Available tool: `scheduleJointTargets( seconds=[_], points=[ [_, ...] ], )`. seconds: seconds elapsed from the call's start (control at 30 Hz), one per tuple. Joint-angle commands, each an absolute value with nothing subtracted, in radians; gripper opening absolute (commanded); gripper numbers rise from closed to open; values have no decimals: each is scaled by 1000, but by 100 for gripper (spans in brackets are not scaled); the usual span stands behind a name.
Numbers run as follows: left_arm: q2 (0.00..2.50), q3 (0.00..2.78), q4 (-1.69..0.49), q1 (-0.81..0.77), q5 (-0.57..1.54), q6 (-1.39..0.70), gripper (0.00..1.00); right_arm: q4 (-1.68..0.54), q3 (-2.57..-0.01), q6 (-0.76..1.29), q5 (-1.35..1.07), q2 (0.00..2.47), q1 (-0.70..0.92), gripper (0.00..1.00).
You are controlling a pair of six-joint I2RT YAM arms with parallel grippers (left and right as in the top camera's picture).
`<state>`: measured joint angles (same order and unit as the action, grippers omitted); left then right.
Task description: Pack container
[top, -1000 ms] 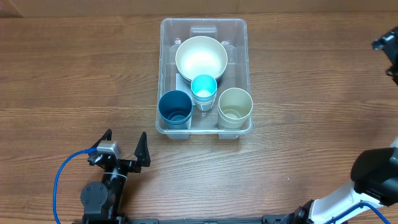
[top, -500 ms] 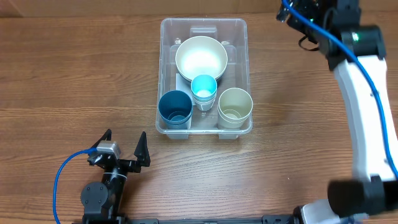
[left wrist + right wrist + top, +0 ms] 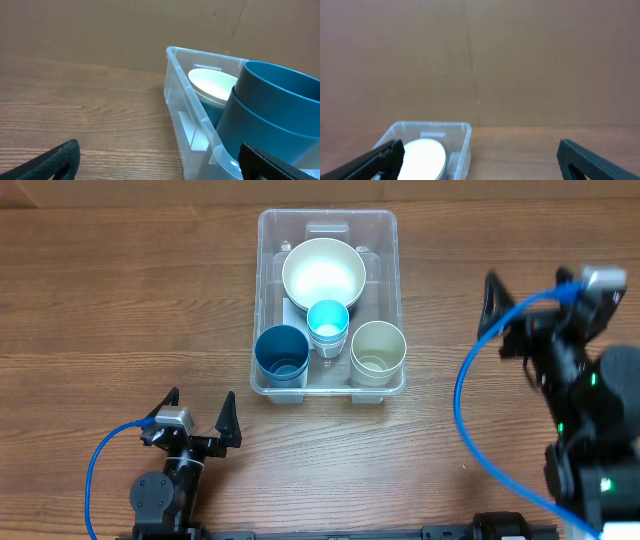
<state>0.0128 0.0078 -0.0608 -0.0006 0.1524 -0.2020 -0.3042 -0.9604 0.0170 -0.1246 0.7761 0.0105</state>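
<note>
Overhead, a wood-grain table bears the clear, round-cornered container at its far middle, holding a bowl and three stacks of cups, with the left gripper spread empty nearby. Left wrist: cardboard backs the container's far corner. Right wrist: the right gripper gapes empty, container low left before that cardboard.

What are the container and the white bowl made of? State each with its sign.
The container looks like clear, glossy plastic: the dark blue cup shows through its wall. The white bowl is smooth and opaque with a soft sheen, plastic or glazed ceramic; the look cannot settle which.
</note>
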Motion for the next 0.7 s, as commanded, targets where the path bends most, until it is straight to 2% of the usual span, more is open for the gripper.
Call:
scheduleJointTargets(
  seconds=[0.0,0.13,0.3,0.67],
  points=[
    [4,5,-64,-5,146,-179,100,-208,-707,-87,-240,593,-12,100],
    [4,5,-64,-5,147,-179,100,-125,-459,-87,-272,388,-24,100],
    [4,5,-64,-5,147,-179,100,-77,-284,-86,-271,239,-24,100],
    [4,5,-64,-5,147,-179,100,-91,-117,-86,-271,76,-23,100]
  ],
)
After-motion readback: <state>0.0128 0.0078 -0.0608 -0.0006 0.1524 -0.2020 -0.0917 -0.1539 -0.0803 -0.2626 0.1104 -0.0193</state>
